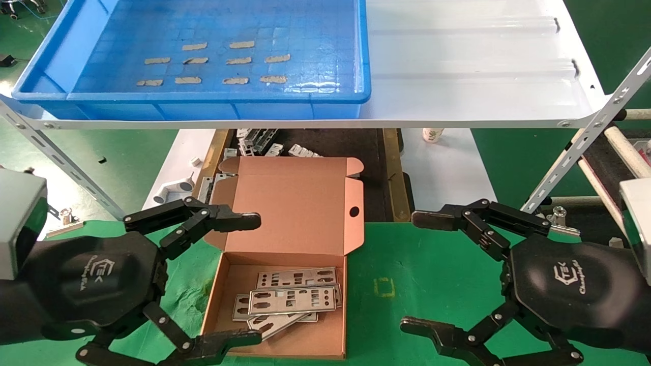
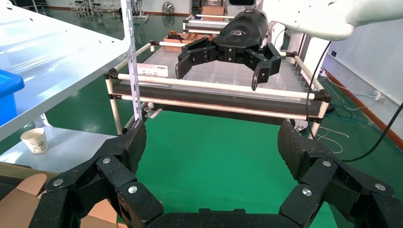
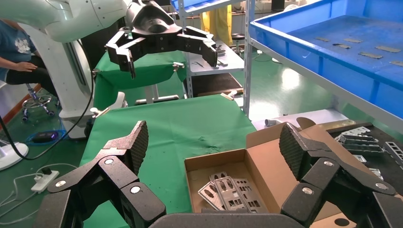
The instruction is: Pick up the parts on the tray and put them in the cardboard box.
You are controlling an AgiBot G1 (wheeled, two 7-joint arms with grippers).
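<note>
Left gripper (image 1: 254, 277): mine, low at the left of the head view, fingers spread wide apart and holding nothing. One fingertip (image 1: 247, 220) lies over the box's raised lid; the other lies over the box's near edge.
Right gripper (image 1: 414, 272): mine, low at the right, over the green mat (image 1: 432, 274). Its fingers are also wide apart and empty. It sits well apart from the box.
Box (image 1: 224, 284): one brown cardboard carton, open, on the green mat between my two grippers and nearer the left one. Its lid stands tilted back, with one round hole near the lid's right edge.
Parts (image 1: 292, 300): silvery flat plates with punched cut-outs, lying overlapped in a loose pile on the box floor. I count at least four; the overlap hides whether there are more. The right wrist view shows the same pile inside the box.
Tray (image 1: 76, 56): one blue bin on the white shelf (image 1: 457, 61), beyond and above the box, at the left of the shelf.
Tape strips (image 1: 239, 60): ten tan strips on the tray floor, in three rough rows: two, then four, then four.
Cup (image 1: 432, 134): one paper cup on the white surface under the shelf's front edge.
More metal pieces: several lie on the dark surface behind the box; too crowded to count.
</note>
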